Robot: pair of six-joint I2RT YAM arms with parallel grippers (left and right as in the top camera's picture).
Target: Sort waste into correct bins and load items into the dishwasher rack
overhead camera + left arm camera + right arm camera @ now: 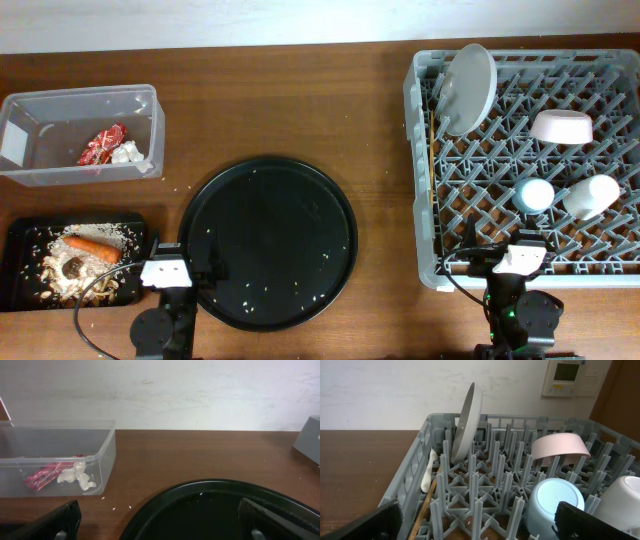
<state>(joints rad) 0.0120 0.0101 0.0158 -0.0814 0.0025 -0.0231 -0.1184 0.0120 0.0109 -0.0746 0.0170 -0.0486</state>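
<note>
- Saw in the clear tub [60, 115] a crumpled red wrapper [103, 145] touching white paper [126, 154], toward its right end.
- Found in the shallow black tray [20, 245] a carrot [92, 248], a dark lump [73, 267] and beige crumbs [55, 285].
- Noted in the grey rack [415, 100] a plate [467, 88] on edge at back left, a bowl [561, 127] tipped among pegs, a blue cup [535, 194] beside a white cup [591, 195], and a white spoon and wooden stick [426, 507] along the left wall.
- Found only pale specks on the round black tray [268, 243], between bins and rack.
- Saw the left tool [162, 520] spread wide and empty over that tray's near rim, and the right tool [480, 520] wide and empty at the rack's near edge.
- Noted a brown wooden tabletop [300, 100], a white wall [200, 390] behind it, and a wall panel [565, 377] beyond the rack.
</note>
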